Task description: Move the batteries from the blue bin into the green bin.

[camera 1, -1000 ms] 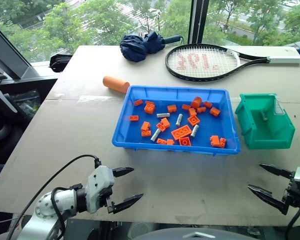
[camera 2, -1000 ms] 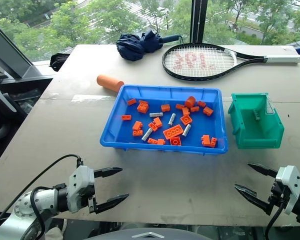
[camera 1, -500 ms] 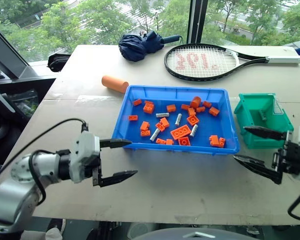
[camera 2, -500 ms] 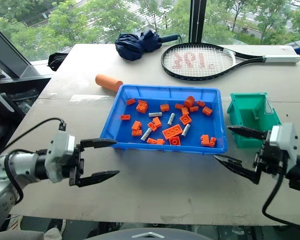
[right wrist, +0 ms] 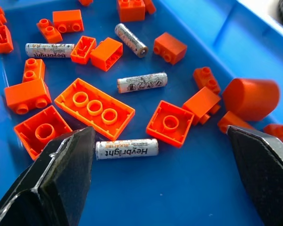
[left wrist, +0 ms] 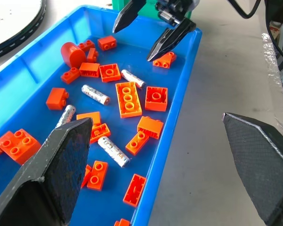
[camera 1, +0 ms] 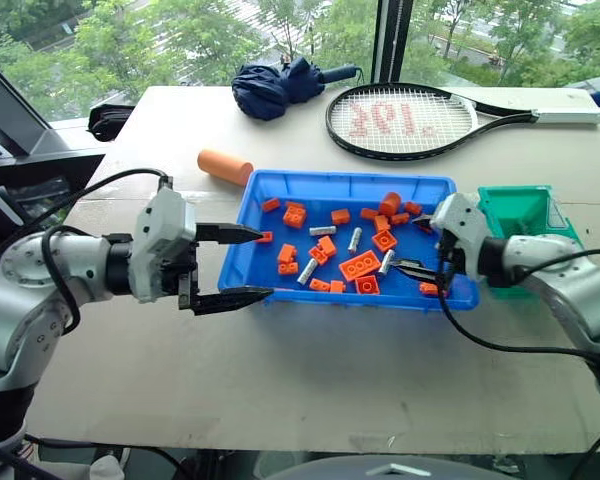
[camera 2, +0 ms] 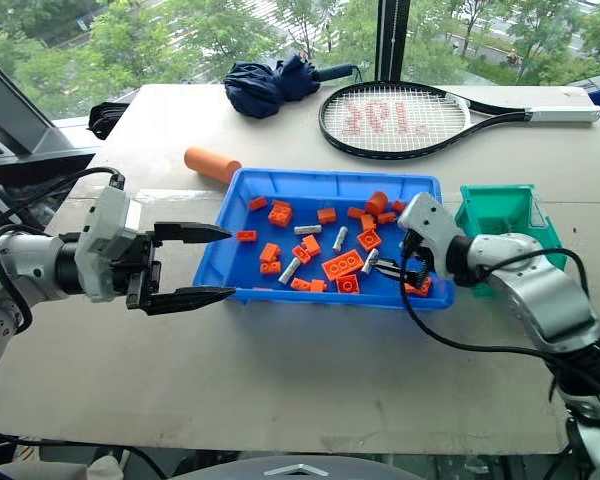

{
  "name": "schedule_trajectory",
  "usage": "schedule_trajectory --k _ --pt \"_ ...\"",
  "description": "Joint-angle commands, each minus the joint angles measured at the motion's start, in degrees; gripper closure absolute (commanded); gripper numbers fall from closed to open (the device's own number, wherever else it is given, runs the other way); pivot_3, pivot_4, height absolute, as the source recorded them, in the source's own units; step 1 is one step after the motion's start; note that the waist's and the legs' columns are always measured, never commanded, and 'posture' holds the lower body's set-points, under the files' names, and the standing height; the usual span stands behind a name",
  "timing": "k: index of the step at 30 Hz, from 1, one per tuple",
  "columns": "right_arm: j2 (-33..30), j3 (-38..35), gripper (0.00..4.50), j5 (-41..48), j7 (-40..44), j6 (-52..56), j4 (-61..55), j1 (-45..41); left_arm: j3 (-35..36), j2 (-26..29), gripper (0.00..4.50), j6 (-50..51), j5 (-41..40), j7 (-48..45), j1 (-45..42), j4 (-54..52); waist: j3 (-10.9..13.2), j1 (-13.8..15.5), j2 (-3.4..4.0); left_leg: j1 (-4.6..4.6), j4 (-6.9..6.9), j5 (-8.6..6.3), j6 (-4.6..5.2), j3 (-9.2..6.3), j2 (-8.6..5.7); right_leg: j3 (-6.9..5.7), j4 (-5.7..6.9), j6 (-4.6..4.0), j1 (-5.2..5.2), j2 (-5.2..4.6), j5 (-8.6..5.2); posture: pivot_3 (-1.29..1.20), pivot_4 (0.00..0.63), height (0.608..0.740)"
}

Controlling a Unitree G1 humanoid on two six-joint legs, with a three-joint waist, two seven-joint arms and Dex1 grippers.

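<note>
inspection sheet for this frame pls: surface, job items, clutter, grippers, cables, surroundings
Surface: beige table, with a seam across it.
Job's things: four batteries lie in the blue bin among the bricks; green bin stands right of it, none seen inside.
Clutter: orange bricks in the blue bin; orange cylinder, folded umbrella and tennis racket beyond it.
Grippers: left gripper open at the bin's left edge, empty; right gripper open over the bin's right part, empty.
Cables: black cables on both arms.
Surroundings: window with trees behind.

Green bin (camera 1: 525, 212) front (behind the right arm) hidden.
</note>
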Motion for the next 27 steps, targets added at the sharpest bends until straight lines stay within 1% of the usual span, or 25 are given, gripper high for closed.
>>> schedule_trajectory --k 1,6,10,16,23,27 --pt "0.24 1.94 0.03 -1.49 0.68 4.63 1.04 -2.89 0.66 0.48 0.00 -0.29 0.80 0.40 -1.51 -0.91 0.00 -0.14 0.00 -0.09 0.03 0.00 -0.01 -0.01 0.00 -0.02 0.01 0.00 -0.07 0.00 0.00 0.00 0.150 0.740" --pt "1.77 2.91 0.03 -2.50 0.66 7.56 0.80 -4.92 0.52 0.08 0.00 0.99 0.25 1.63 -2.72 -2.19 0.00 -0.71 0.00 -0.47 0.17 0.01 -0.02 -0.01 -0.01 -0.03 0.11 -0.01 -0.38 -0.01 0.02 0.00 0.150 0.740" --pt "3.35 3.19 0.03 -2.55 0.29 9.49 0.01 -5.68 0.50 0.05 0.00 1.64 -0.01 1.99 -3.07 -2.83 0.00 -0.87 0.00 -0.47 0.17 0.03 -0.04 0.01 -0.01 0.00 0.24 -0.01 -0.46 0.00 0.02 0.00 0.150 0.740" --pt "4.07 3.34 0.03 -2.32 0.87 11.67 -1.27 -5.70 0.53 0.32 0.00 1.60 0.58 1.16 -3.33 -2.29 0.00 -0.87 0.00 -0.47 0.22 0.12 -0.18 0.02 -0.01 0.04 0.54 -0.02 -0.57 0.00 0.03 0.00 0.150 0.740" --pt "3.22 3.26 0.03 -3.30 1.84 11.00 -1.92 -6.87 0.12 0.22 0.00 1.26 1.08 0.72 -3.77 -1.77 0.00 -0.87 0.00 -0.43 0.26 0.18 -0.28 0.02 -0.02 0.04 0.79 -0.09 -0.61 0.01 0.07 0.00 0.150 0.740" --pt "3.51 3.94 0.03 -4.34 3.91 6.58 -1.09 -8.10 0.06 0.22 0.00 1.30 1.21 0.51 -3.95 -1.16 0.00 -0.91 0.00 -0.42 0.26 0.19 -0.30 0.00 -0.01 0.02 0.79 -0.11 -0.62 0.01 0.08 0.00 0.150 0.740"
